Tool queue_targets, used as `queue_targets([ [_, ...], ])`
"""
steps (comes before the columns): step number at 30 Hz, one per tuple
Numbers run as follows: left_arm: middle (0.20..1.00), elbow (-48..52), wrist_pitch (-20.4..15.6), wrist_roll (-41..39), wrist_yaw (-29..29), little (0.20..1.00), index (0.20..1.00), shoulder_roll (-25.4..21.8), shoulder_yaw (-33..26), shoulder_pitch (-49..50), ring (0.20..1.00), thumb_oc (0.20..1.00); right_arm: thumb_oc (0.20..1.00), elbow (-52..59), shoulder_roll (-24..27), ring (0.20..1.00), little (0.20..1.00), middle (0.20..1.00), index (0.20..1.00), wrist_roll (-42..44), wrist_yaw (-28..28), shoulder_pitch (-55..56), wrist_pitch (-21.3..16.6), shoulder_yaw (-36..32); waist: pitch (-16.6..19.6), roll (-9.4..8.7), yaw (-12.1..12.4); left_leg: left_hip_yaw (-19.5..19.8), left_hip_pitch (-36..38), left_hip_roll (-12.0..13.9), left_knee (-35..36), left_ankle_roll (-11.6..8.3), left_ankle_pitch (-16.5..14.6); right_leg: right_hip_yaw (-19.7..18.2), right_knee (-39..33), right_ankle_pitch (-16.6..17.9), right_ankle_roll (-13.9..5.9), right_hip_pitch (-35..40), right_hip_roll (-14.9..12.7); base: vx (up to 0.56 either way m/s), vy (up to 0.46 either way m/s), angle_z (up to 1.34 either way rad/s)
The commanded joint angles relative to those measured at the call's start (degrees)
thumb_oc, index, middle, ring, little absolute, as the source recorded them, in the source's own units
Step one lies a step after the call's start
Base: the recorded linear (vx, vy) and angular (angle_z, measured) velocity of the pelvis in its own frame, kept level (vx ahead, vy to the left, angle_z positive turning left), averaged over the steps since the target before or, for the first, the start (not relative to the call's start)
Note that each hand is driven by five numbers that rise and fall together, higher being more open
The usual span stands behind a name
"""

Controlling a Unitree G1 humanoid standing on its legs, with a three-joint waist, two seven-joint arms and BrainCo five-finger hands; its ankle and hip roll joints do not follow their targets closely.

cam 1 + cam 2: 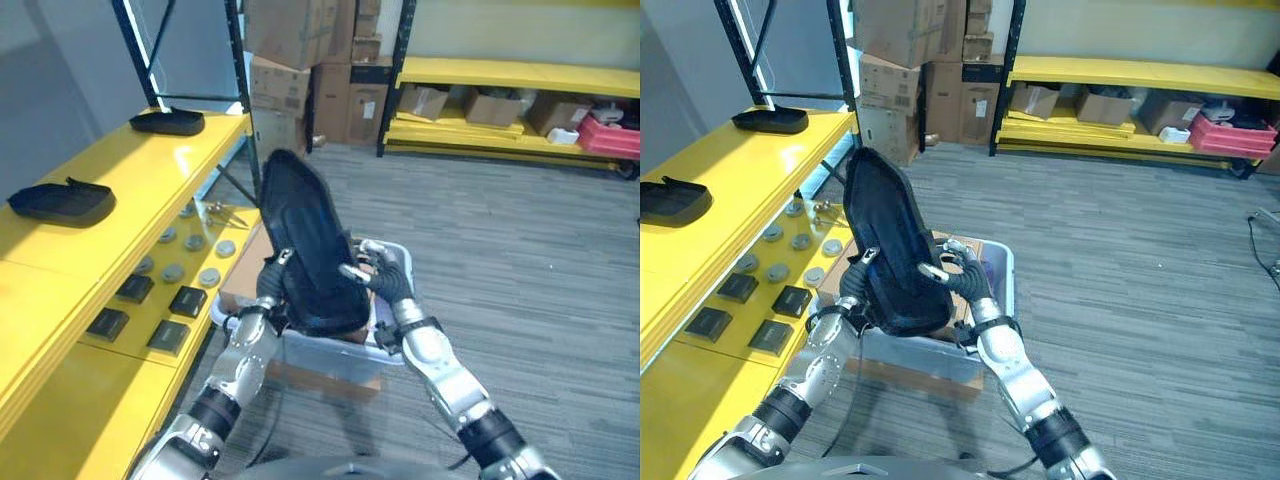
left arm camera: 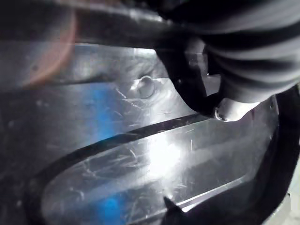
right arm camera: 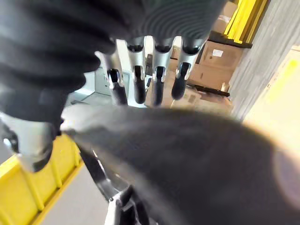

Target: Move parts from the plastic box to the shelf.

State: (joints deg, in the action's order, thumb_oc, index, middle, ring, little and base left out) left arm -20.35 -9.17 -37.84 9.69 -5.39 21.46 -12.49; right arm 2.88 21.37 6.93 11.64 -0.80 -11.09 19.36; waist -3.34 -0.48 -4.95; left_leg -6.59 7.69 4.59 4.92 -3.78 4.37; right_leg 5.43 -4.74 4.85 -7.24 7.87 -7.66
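A long black moulded part point(image 1: 308, 240) stands tilted on end above the plastic box point(image 1: 330, 355), held between both hands. The right hand point(image 1: 378, 275) curls its fingers point(image 3: 138, 89) over one edge; the left hand point(image 1: 272, 285) grips the other side (its fingers clamped against the glossy surface). Two similar parts point(image 1: 62, 202) lie on the yellow shelf point(image 1: 120, 175).

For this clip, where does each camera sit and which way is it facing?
Left eye view: on the head, looking down at the black part held over the plastic box, shelf on the left; both arms show.
Right eye view: same head, slightly aside; same scene, left hand, right hand.
Left wrist view: against the part's glossy surface.
Right wrist view: along its fingers over the part.
All four share the part.
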Motion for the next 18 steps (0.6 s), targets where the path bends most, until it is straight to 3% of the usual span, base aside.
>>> queue_targets([
  [1,0.200,0.22,-5.60,4.47,1.29,0.200,0.200,-3.02,-7.33,-3.67,0.200,0.200,1.000,3.41,-0.45,1.000,1.000,1.000,1.000,3.27,-0.11,2.86,-5.22,-4.10,3.72,-1.45,-0.34,-0.25,-0.75,2.09,-4.16,-0.85,-4.34,-0.06,4.85,-6.00,-1.25,-0.37,-0.97,-0.01,0.000,-0.11],
  [3,0.200,2.81,-5.92,9.90,2.02,0.200,0.200,-5.50,-10.38,-0.30,0.200,0.200,1.000,-2.60,-2.25,1.000,1.000,1.000,1.000,6.68,1.06,7.89,-5.81,-11.13,3.84,-1.34,-0.71,-0.58,-0.46,2.20,-3.84,-0.77,-4.22,-0.43,4.67,-5.69,-1.21,-0.45,-0.75,-0.01,-0.003,-0.06],
  [7,0.200,7.40,-6.72,17.65,1.91,0.200,0.200,-9.05,-13.39,3.51,0.200,0.200,1.000,-12.52,-2.55,1.000,1.000,1.000,1.000,3.92,3.01,12.21,-5.35,-17.24,4.04,-1.25,-0.87,-0.76,-0.12,2.30,-3.36,-0.82,-4.09,-0.63,4.58,-5.56,-1.22,-0.46,-0.65,-0.01,-0.010,-0.10],
  [9,0.200,11.47,-7.48,27.81,3.58,0.200,0.200,-12.78,-14.53,5.31,0.200,0.200,1.000,-27.12,-4.38,1.000,1.000,1.000,1.000,4.71,4.98,13.07,-5.39,-20.54,3.67,-1.07,-0.84,-0.56,-0.66,2.30,-3.17,-0.89,-3.41,-0.61,4.72,-5.19,-1.18,-1.06,-0.53,-0.06,-0.020,-0.01],
  [10,0.200,11.47,-7.48,27.81,3.58,0.200,0.200,-12.78,-14.53,5.31,0.200,0.200,1.000,-27.12,-4.38,1.000,1.000,1.000,1.000,4.71,4.98,13.07,-5.39,-20.54,3.67,-1.07,-0.84,-0.56,-0.65,2.30,-3.17,-0.89,-3.41,-0.61,4.72,-5.19,-1.18,-1.06,-0.53,-0.07,-0.020,0.02],
  [12,0.200,15.37,-8.39,34.36,3.56,0.200,0.200,-15.91,-15.32,7.44,0.200,0.200,1.000,-42.15,-4.02,1.000,1.000,1.000,1.000,3.56,3.61,12.25,-3.34,-19.52,2.72,-0.80,-0.17,-0.41,-1.02,2.39,-3.14,-1.00,-2.99,-0.58,5.18,-5.25,-1.16,-1.67,-0.43,-0.07,-0.026,-0.01],
  [13,0.200,15.38,-8.39,34.37,3.57,0.200,0.200,-15.91,-15.35,7.45,0.200,0.200,1.000,-42.25,-4.01,1.000,1.000,1.000,1.000,3.57,3.60,12.17,-3.41,-19.48,2.68,-0.80,-0.19,-0.41,-0.99,2.39,-3.14,-1.00,-2.99,-0.58,5.20,-5.26,-1.16,-1.66,-0.43,-0.07,-0.037,-0.03],
  [15,0.200,18.59,-9.24,37.65,3.44,0.200,0.200,-17.67,-16.23,9.09,0.200,0.200,1.000,-51.13,-3.49,1.000,1.000,1.000,1.000,0.33,-0.16,11.93,-1.52,-16.43,1.91,-0.44,0.64,0.42,-1.56,2.61,-3.00,-1.35,-2.35,0.04,5.21,-5.47,-0.96,-1.53,-0.18,-0.08,-0.081,-0.01],
  [16,0.200,19.83,-9.47,36.67,2.88,0.200,0.200,-17.09,-17.10,10.48,0.200,0.200,1.000,-58.25,-3.05,1.000,1.000,1.000,1.000,-3.24,-1.09,10.93,0.13,-14.34,1.57,-0.28,1.36,1.23,-2.06,2.87,-2.98,-1.70,-1.79,0.64,4.91,-5.54,-0.61,-1.11,0.20,-0.08,-0.092,0.01],
  [18,0.200,21.07,-9.74,36.69,2.51,0.200,0.200,-16.86,-17.56,11.57,0.200,0.200,1.000,-60.27,-3.59,1.000,1.000,1.000,1.000,-2.57,-2.18,10.50,0.12,-14.09,1.30,-0.10,1.55,1.77,-2.38,2.97,-3.10,-1.80,-1.51,1.05,4.75,-5.62,-0.41,-0.92,0.42,-0.06,-0.092,0.26],
])
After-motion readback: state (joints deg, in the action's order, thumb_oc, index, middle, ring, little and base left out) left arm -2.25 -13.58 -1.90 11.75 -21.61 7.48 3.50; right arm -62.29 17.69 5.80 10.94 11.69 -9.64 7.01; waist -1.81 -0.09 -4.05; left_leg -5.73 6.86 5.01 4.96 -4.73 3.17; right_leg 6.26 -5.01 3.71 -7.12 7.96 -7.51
